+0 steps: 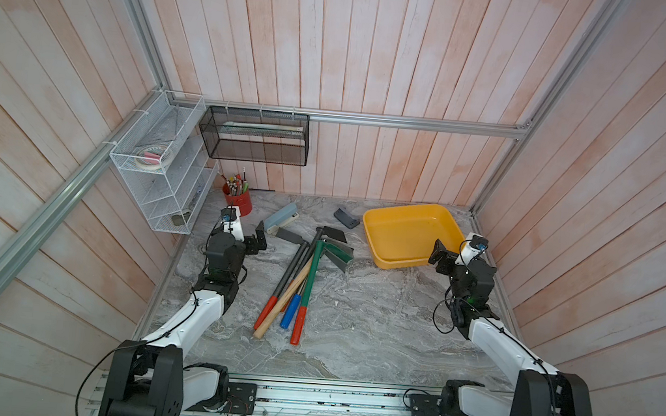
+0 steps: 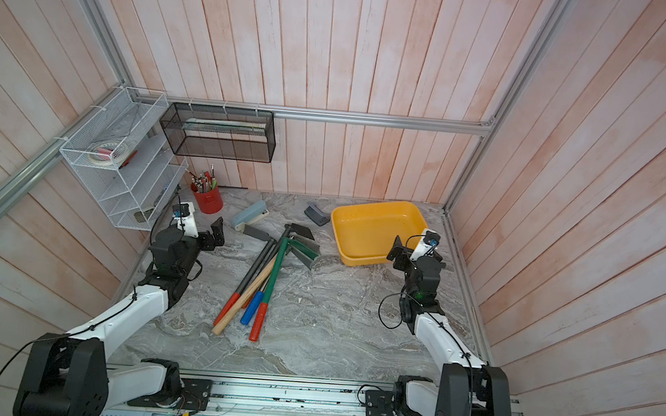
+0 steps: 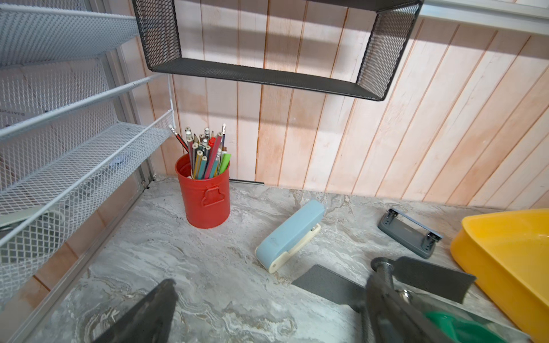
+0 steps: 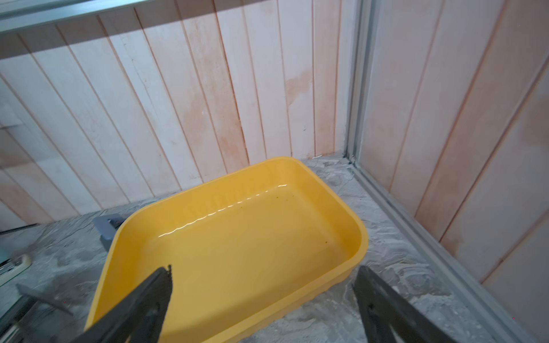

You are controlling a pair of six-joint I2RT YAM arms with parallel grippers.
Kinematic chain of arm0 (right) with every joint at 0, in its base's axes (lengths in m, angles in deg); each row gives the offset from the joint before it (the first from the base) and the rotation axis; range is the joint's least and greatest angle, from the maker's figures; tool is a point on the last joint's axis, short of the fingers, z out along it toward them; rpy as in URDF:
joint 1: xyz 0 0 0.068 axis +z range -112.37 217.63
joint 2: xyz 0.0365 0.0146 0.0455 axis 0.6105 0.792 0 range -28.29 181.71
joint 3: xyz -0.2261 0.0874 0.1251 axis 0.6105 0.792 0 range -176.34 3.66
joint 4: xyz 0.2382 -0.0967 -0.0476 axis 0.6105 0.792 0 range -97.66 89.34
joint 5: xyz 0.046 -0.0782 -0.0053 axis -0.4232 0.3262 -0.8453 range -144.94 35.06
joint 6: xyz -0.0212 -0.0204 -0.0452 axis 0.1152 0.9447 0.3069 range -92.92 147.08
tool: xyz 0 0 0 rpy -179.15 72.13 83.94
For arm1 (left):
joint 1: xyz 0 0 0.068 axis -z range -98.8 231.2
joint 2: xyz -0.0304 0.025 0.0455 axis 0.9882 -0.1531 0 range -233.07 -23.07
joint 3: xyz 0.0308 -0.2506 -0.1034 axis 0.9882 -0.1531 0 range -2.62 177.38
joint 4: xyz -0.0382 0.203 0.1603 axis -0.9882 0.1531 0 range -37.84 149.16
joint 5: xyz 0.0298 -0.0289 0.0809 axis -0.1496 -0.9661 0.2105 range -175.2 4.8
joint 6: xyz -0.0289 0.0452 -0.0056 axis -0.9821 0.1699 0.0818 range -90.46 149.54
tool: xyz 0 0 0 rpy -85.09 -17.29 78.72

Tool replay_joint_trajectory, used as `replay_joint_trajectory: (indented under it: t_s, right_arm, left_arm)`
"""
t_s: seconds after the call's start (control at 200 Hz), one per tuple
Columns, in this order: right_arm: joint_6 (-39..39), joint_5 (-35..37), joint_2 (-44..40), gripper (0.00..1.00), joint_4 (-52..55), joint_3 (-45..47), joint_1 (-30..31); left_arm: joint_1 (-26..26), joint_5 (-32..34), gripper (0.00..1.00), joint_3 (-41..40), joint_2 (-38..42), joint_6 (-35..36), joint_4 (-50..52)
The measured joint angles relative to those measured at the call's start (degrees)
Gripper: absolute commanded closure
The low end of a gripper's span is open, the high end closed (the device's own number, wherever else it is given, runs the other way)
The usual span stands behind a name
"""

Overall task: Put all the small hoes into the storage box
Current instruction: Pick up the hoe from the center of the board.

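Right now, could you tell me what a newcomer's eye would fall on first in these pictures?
The empty, shallow rectangular yellow plastic tray sits at far right. In the middle lies a heap of long-handled garden implements with red, blue and wooden grips; a red metal tin of pencils stands far left.

Small hoe (image 1: 335,234) flat near yellow storage box (image 1: 407,236)
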Motion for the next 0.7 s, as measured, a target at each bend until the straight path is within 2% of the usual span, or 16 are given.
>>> replay_joint_trajectory:
  t_s: [0.31,0.515,0.7]
  right_arm:
    - [-6.5,0.6,-2.8,0.02,13.8,-3.1,15.2]
    - [-12.7,-1.3,-1.6,0.02,22.9,-8.2,19.2]
    - [-15.5,-2.9,0.9,0.02,27.8,-11.1,25.5]
  left_arm:
    - [3.5,-0.3,0.00,4.8,4.6,-7.7,18.0]
    - [6.3,-3.8,0.00,5.8,4.6,-12.0,27.9]
    - [8.4,-6.3,0.00,5.7,4.6,-14.7,34.1]
